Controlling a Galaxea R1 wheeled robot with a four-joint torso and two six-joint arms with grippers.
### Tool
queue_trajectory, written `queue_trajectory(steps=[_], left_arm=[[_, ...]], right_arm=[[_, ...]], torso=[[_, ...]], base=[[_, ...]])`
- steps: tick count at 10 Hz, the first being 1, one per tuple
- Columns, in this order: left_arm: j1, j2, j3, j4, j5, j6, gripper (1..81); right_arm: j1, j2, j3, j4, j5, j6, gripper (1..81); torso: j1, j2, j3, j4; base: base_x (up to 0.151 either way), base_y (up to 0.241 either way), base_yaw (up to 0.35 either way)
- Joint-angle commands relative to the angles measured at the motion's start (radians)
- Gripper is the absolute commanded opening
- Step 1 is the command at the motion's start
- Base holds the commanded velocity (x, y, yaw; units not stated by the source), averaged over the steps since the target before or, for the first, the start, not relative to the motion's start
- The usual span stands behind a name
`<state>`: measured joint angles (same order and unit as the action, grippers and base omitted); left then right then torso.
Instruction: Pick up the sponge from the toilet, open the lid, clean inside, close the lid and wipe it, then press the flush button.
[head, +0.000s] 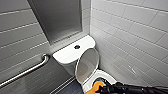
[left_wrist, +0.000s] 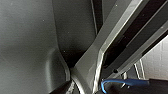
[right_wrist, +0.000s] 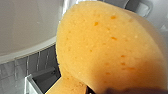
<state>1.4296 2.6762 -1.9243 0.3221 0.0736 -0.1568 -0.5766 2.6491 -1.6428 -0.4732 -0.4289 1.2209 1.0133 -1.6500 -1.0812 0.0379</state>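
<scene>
Sponge (head: 95, 88): orange, sitting at the near side of the open bowl, low in the head view. Can't tell whether it is touching the rim. The right end effector (head: 102, 88) is gripping it, closed on the pad, with the black arm coming in from the right. In the right wrist view the sponge is looming large and porous, with a white curved ceramic surface behind it.

Toilet (head: 108, 75): white and glossy, its bowl lying open. The lid (head: 87, 65) is standing raised, tilting back toward the tank top (head: 67, 54). The flush button (head: 77, 46) is showing dark in the middle of that top.

A metal grab bar (head: 26, 72) is running along the grey wall to the left. White wall tiles (head: 135, 37) are covering the right side.
</scene>
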Motion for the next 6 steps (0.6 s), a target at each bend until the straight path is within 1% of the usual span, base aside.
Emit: queue_trajectory(steps=[1,3,4,5,6], left_arm=[[0.004,-0.011,0.031,0.006,0.066,0.005,81.1],[0.004,-0.010,0.030,0.003,0.068,0.005,81.1],[0.004,-0.008,0.028,0.005,0.068,0.005,81.1],[0.004,-0.008,0.028,0.005,0.068,0.005,81.1],[0.004,-0.008,0.028,0.002,0.069,0.005,81.1]], right_arm=[[0.178,0.070,-0.084,-0.005,-0.030,0.002,1.0],[0.209,0.086,-0.125,-0.007,0.036,0.000,1.0],[0.209,0.093,-0.146,-0.007,0.055,0.000,1.0],[0.194,0.106,-0.176,-0.005,0.106,0.002,1.0],[0.165,0.140,-0.231,0.001,0.171,0.018,1.0]], torso=[[0.000,0.000,0.000,0.000],[0.000,0.000,0.000,0.000],[0.000,0.000,0.000,0.000],[0.000,0.000,0.000,0.000],[0.000,0.000,0.000,0.000]], base=[[0.000,0.000,0.000],[0.000,0.000,0.000],[0.000,0.000,0.000],[0.000,0.000,0.000],[0.000,0.000,0.000]])
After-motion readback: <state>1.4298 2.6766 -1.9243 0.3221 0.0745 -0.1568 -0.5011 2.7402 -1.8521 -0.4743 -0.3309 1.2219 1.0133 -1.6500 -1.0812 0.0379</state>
